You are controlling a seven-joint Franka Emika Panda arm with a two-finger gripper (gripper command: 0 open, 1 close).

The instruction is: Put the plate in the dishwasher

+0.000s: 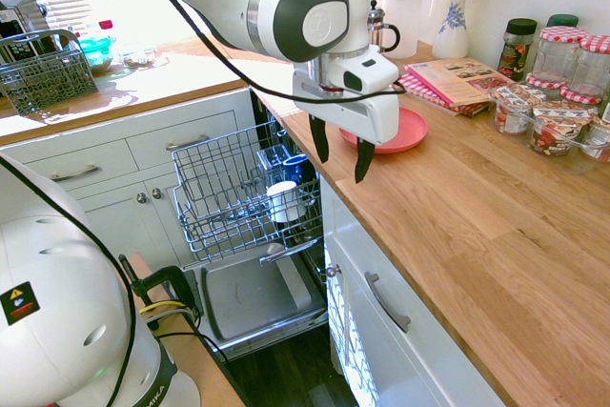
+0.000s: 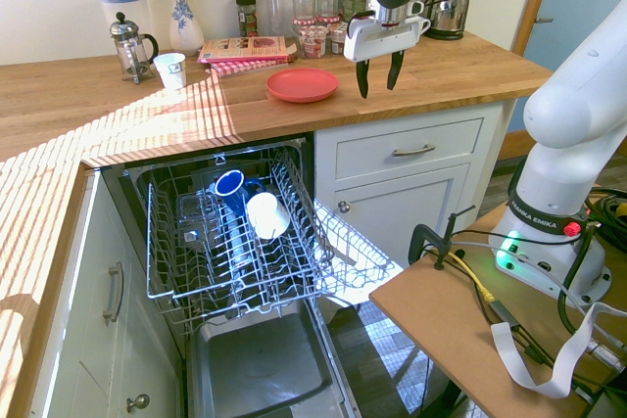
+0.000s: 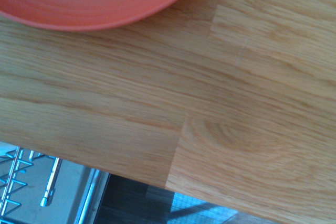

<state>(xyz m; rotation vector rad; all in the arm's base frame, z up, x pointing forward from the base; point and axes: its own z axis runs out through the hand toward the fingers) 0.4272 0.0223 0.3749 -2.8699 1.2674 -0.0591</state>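
With the black-fingered gripper (image 2: 379, 79) wide open and empty, straddle the near rim of the round coral-red plate (image 2: 302, 85), then close squarely before lifting.

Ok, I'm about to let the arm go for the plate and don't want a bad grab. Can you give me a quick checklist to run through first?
1. Gripper open: ok, its fingers stand apart.
2. Gripper free of any load: ok, nothing is between the fingers.
3. Plate lying flat on the counter: ok.
4. Gripper lined up with the plate: not ok, in the second exterior view it hangs off to one side.
5. Dishwasher open, with its upper rack out: ok.
6. Enough room for the plate beside the blue mug and white cup: cannot tell.
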